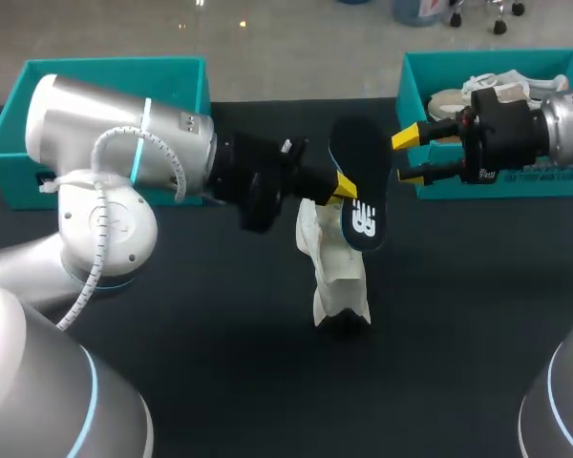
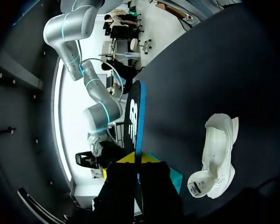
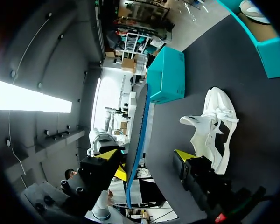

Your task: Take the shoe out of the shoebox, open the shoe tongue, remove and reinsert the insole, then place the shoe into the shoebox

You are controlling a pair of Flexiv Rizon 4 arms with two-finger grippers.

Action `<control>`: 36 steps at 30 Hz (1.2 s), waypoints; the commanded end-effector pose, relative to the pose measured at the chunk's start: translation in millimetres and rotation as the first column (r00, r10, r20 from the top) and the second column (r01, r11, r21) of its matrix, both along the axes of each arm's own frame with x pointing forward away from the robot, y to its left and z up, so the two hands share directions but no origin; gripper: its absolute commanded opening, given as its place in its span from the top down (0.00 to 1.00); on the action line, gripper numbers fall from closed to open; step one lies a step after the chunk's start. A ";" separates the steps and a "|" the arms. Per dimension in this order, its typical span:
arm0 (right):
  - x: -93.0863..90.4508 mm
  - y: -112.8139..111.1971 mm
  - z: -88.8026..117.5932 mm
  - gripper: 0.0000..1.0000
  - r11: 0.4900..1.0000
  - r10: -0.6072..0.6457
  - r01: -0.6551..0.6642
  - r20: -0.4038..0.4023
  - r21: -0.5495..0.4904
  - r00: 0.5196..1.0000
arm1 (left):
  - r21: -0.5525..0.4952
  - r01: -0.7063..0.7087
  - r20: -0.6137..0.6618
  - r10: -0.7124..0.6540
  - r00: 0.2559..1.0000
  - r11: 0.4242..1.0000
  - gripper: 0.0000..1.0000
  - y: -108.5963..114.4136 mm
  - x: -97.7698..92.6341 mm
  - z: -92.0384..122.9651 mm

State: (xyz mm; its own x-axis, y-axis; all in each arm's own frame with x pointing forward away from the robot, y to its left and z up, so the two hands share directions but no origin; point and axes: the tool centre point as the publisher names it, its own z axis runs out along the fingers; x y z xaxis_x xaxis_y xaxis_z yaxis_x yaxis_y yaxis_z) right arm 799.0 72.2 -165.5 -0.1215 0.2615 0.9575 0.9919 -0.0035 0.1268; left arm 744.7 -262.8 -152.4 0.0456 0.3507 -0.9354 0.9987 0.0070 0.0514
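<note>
So the spare teal box (image 1: 105, 86) on my far left isn't part of this bit, I'm ignoring it. My left fingers (image 1: 343, 186) are clamped on the insole (image 1: 363, 191) and hold it up in the air, on edge, logo side toward the head camera. The shoe (image 1: 334, 277) sits on the black bench (image 1: 220, 363) just below it, nobody holding it. It looks a bit slumped, and I can't quite tell which way the opening faces.

My right fingers (image 1: 409, 139) are spread wide. From the right wrist camera the insole's thin edge runs between the two yellow tips, but neither tip touches it, so that side is released. Past them is the shoebox (image 1: 516, 181) with another white shoe (image 1: 487, 88) inside.

My read is that the insole is out and now has to go back in, probably with a handover or a two-handed regrip first. Tips to self:

- Close the right side squarely on the flat faces, not the rim, or the foam will fold and twist.
- Don't let go on the left until the right really has it.
- The shoe is loose and soft, so one side should pin the heel while the other feeds the insole in toe-first at a shallow angle.
- Keep the tongue pulled back, or the tip will snag on it.
</note>
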 end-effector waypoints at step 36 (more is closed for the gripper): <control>11.8 13.3 -14.0 1.00 0.999 0.001 0.000 -0.010 0.035 1.000 | 0.054 -0.137 0.045 0.134 0.990 0.989 0.00 -7.9 14.4 -9.0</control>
